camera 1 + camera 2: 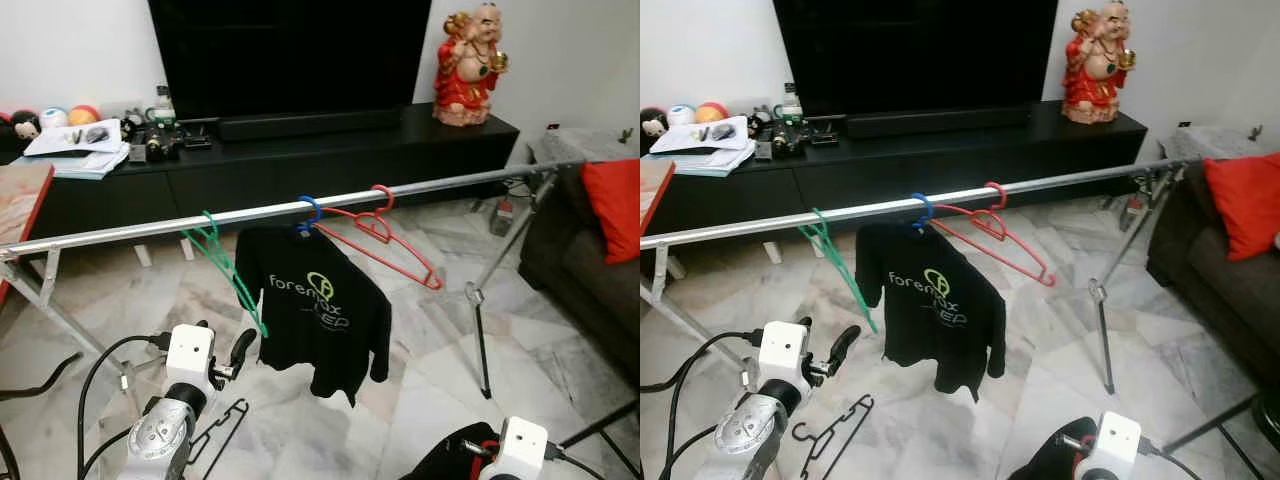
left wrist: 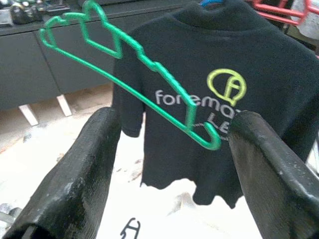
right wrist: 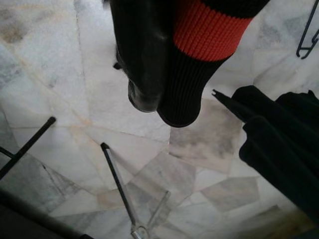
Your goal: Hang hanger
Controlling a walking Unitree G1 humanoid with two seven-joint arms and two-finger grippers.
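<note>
Metal rail [image 1: 150, 226] spans the scene left to right. Black T-shirt [image 1: 315, 300] hangs mid-rail on a blue hanger [image 1: 309, 212]; red hanger [image 1: 385, 240] to its right, green hanger [image 1: 228, 270] to its left, hooked on the rail and tilted. Left gripper [image 2: 169, 149] is near it, fingers [image 2: 84, 169] spread wide, gripping nothing; the hanger's low tip sits between them. Right gripper [image 3: 167, 99] low over floor, fingers together, black-and-red fabric wrapped on one. Black hanger [image 1: 222, 428] lies on the floor.

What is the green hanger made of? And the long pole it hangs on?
The green hanger looks like plastic: thin, molded, glossy and evenly bright green. The pole looks like bare metal, probably steel or aluminium: silvery-grey with a shiny streak along it. Neither can be known for certain from looks alone.
</note>
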